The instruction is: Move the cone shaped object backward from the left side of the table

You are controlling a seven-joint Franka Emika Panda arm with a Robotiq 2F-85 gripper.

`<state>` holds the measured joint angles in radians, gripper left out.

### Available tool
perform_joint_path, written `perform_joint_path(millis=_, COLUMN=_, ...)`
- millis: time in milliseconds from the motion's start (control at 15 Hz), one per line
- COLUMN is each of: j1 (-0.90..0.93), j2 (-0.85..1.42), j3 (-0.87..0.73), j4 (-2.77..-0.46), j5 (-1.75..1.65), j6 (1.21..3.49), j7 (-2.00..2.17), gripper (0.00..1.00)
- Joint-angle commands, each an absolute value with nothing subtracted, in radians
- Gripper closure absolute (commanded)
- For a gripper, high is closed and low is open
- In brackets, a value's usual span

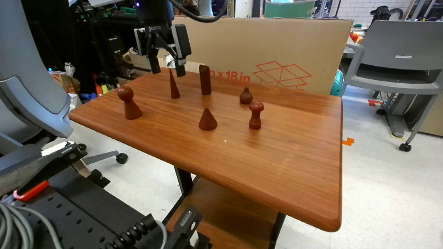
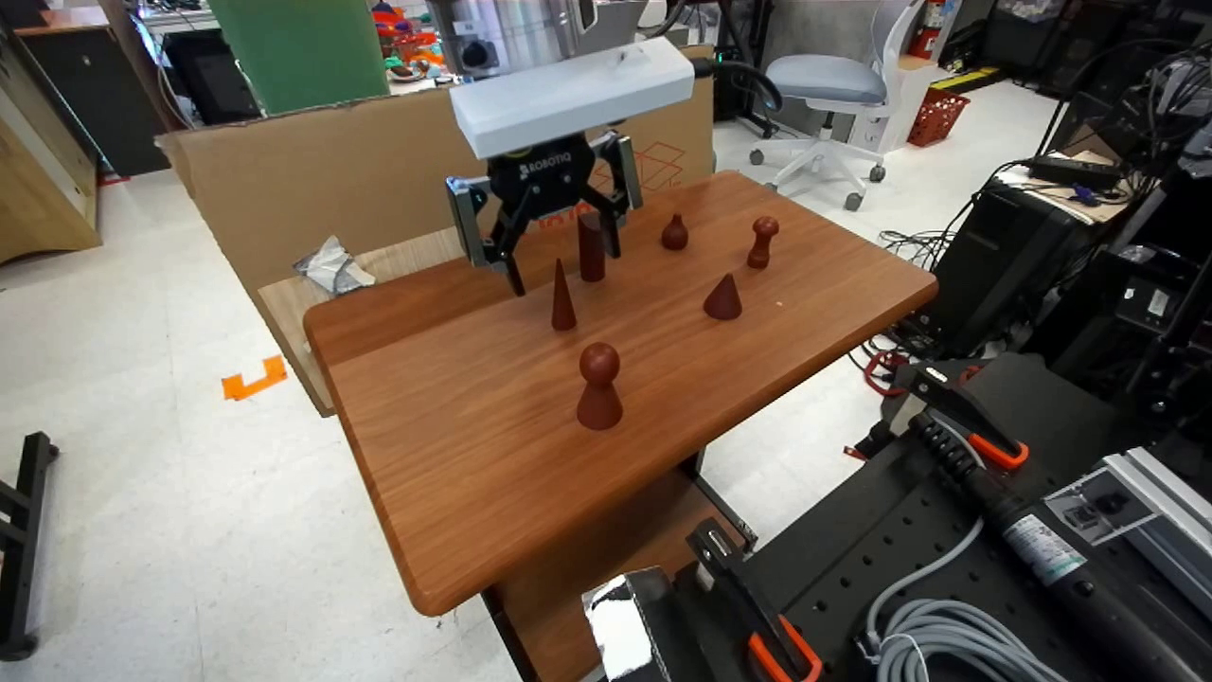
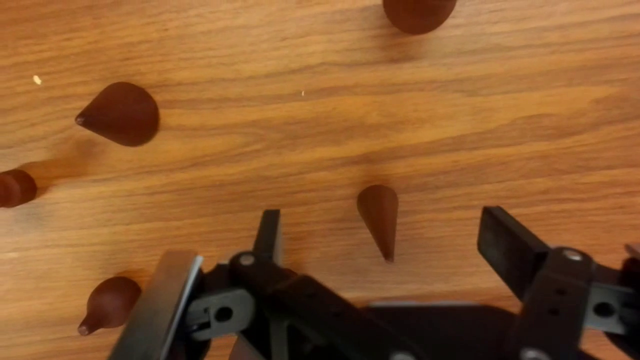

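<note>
Slender cone [image 1: 174, 87], reddish-brown: upright on the table [image 1: 283, 162], between ball-headed cone [image 1: 131, 108] and straight-sided pillar [image 1: 205, 81]. Ball-headed cone: nearest the long edge opposite the cardboard panel [image 1: 238, 38]. Onion-shaped piece [image 1: 246, 97]: toward the panel-side long edge. Knob-headed post [image 1: 255, 117]: nearest a short edge. Squat cone [image 1: 207, 121]: between post and ball-headed cone. Robotiq gripper [image 2: 564, 270]: above the table, fingers spread apart; the wrist view shows the slender cone between them.
</note>
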<state>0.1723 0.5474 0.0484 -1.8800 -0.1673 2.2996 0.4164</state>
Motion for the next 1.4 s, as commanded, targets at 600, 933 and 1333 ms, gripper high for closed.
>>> perform_joint_path(millis=600, j1=0.217, j2=0.613, j3=0.018, j4=-1.757, j5=-0.169, j6=2.21, j7=0.377, gripper=0.8)
perform_joint_path(millis=933, j1=0.195, j2=0.564, j3=0.032, j4=-1.815, j5=-0.144, j6=2.222, j7=0.33, gripper=1.0)
perform_joint_path(millis=1333, j1=0.185, j2=0.414, j3=0.06, j4=-2.041, j5=-0.106, j6=2.183, j7=0.234, gripper=0.97)
